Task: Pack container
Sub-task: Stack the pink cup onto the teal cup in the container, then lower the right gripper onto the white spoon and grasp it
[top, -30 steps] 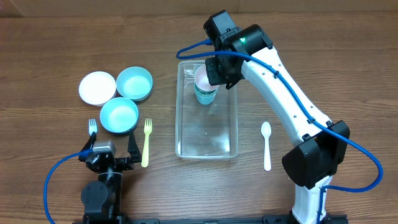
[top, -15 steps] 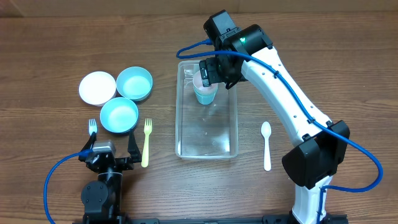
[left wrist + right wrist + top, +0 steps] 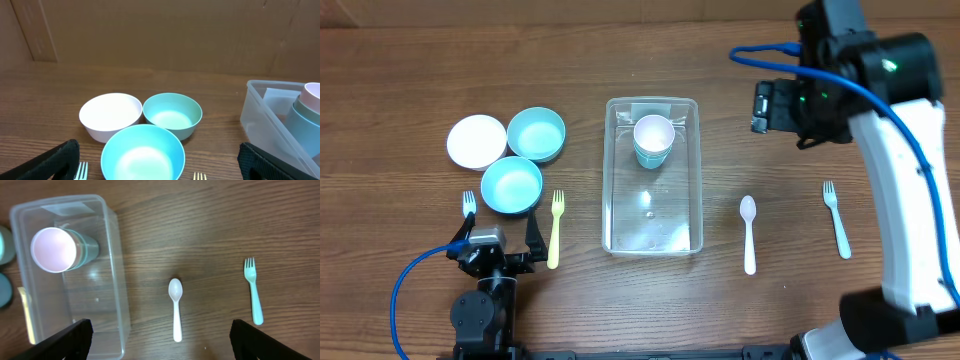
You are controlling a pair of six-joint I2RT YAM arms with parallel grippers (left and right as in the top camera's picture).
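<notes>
The clear container [image 3: 611, 180] stands mid-table. A pink-lined white cup nested in a teal cup [image 3: 653, 140] rests in its far end, seen also in the right wrist view as cups [image 3: 60, 250] inside the container [image 3: 114, 270]. My right gripper [image 3: 761, 107] hangs open to the right of the container, nothing between its fingers [image 3: 65, 340]. My left gripper [image 3: 498, 234] stays open near the front edge, just short of the bowls. In the left wrist view the container [image 3: 260, 107] is at the right.
A white bowl [image 3: 477, 140], a teal bowl [image 3: 536, 134] and a blue bowl [image 3: 512, 185] cluster at the left. A pale blue fork [image 3: 469, 205] and a yellow fork [image 3: 556, 228] lie beside them. Right of the container lie a white spoon [image 3: 748, 232] and a teal fork [image 3: 836, 218].
My right gripper opened and let go of the stacked cups, which stay in the container's far end. It then swung away to the right. The left arm has not moved.
</notes>
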